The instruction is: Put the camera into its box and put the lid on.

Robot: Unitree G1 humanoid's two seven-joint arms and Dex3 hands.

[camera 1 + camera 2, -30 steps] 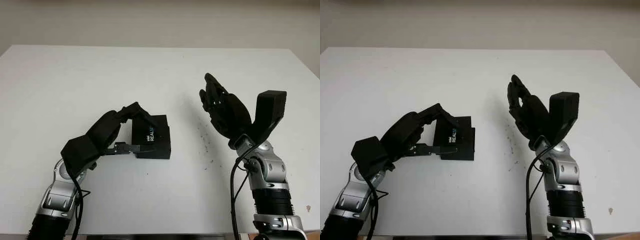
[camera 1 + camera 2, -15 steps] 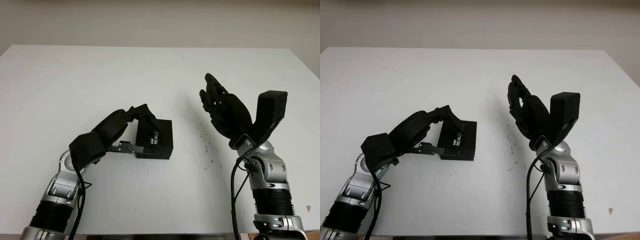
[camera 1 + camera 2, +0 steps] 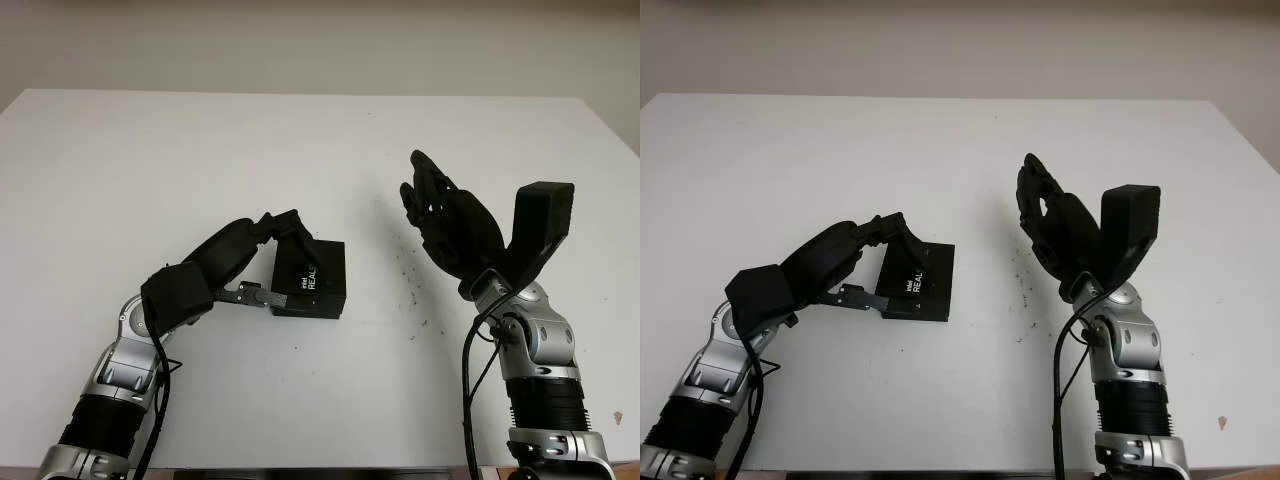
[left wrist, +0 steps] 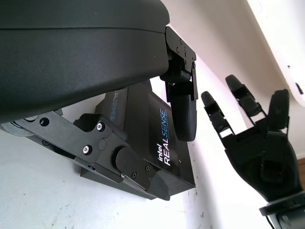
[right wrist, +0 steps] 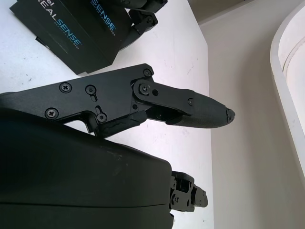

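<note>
Left robot hand [image 3: 262,262] clasping black box [image 3: 312,279] — "REALSENSE" lettering, right robot hand [image 3: 447,221] open.

box [image 3: 312,279] on table [image 3: 150,150], left of right hand [image 3: 445,220].

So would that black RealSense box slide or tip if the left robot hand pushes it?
The box looks low, flat-sided and rigid, so it probably slides on the smooth white table rather than tips. The left robot hand, gripping one end, could pivot it. The right robot hand is open, raised beside it.
</note>
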